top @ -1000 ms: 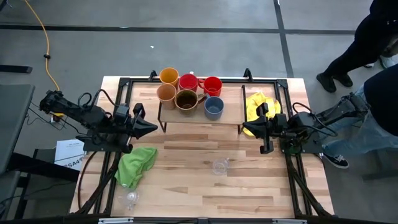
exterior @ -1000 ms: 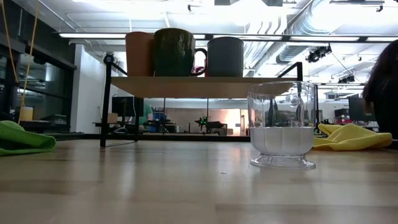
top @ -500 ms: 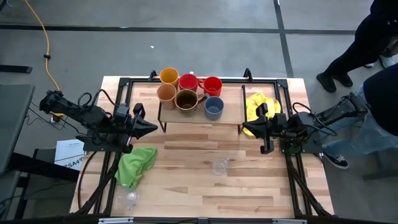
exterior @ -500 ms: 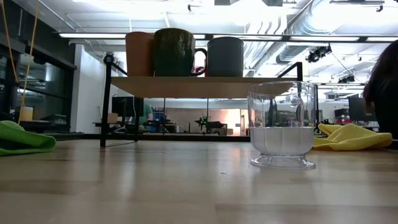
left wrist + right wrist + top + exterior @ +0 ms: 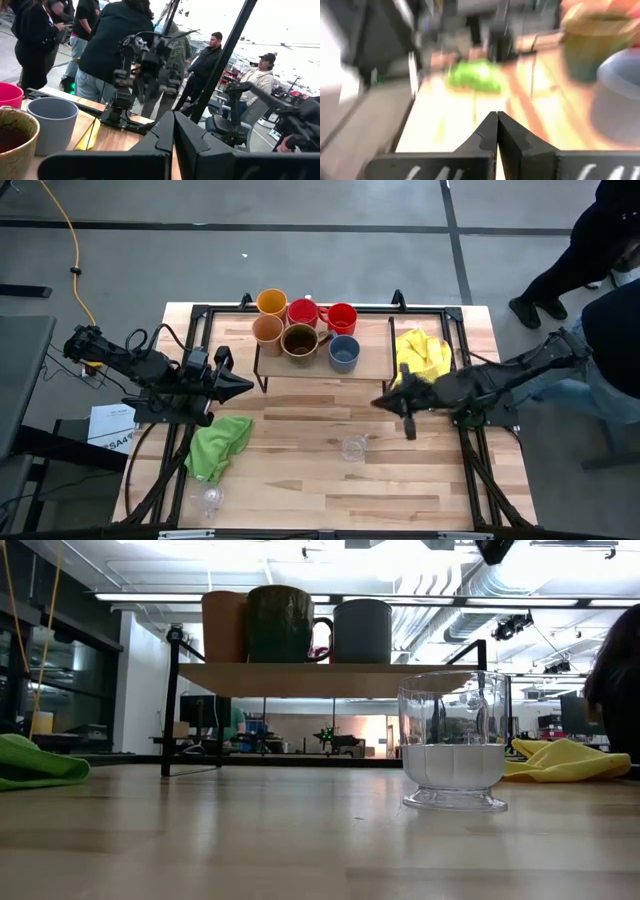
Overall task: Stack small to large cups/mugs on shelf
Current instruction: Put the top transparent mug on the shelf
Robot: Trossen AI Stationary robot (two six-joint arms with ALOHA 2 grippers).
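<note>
Just ahead of the shut right pincer (image 5: 378, 402) stands a clear glass (image 5: 352, 447).

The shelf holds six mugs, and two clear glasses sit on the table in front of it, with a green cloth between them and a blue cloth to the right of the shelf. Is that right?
Not quite: the cloth right of the shelf is a yellow cloth, as the high view shows. Six mugs, two clear glasses and the green cloth are as you say.

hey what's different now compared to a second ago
The right gripper, shut and empty, has swung out from its side of the table toward the middle, and is now in front of the shelf, near the clear glass. The left gripper, the mugs and both cloths haven't moved.
</note>
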